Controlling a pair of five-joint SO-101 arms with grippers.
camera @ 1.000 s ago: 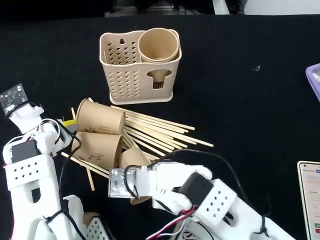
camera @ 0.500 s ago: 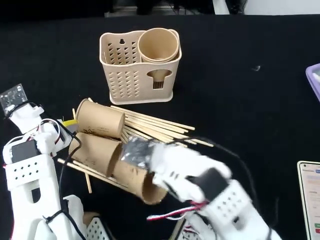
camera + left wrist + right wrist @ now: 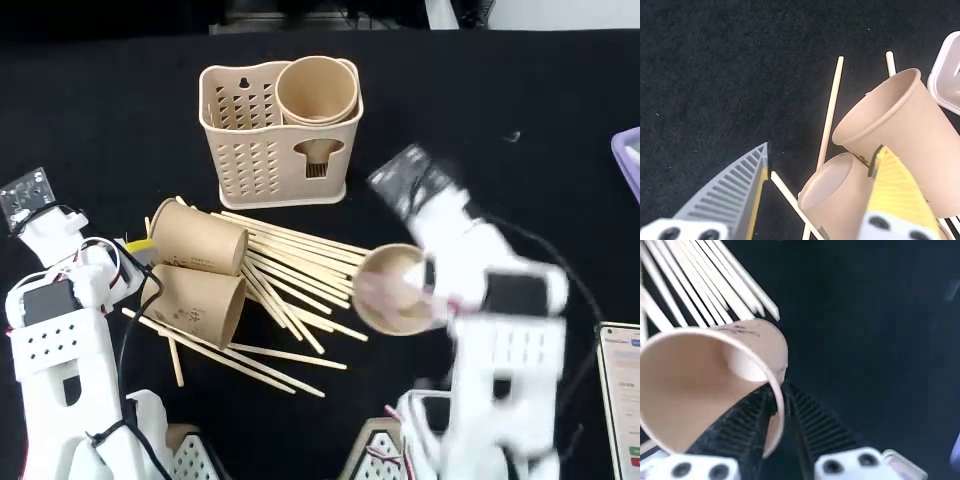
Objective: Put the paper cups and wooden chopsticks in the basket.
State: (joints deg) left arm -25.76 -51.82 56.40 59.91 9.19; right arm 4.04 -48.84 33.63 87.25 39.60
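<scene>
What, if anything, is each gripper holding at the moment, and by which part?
The right gripper holds a paper cup by its rim, one finger inside and one outside. The left gripper is open and grips nothing.

No legible text or numbers; print on the sheet (image 3: pixel 624 400) at the table's edge too small.

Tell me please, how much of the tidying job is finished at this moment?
Done: nested paper cups stand in the basket. In hand: the right gripper pinches the rim of another cup. Left: two more cups lie on their sides by the open left gripper, and the wooden chopsticks lie spread on the table.
</scene>
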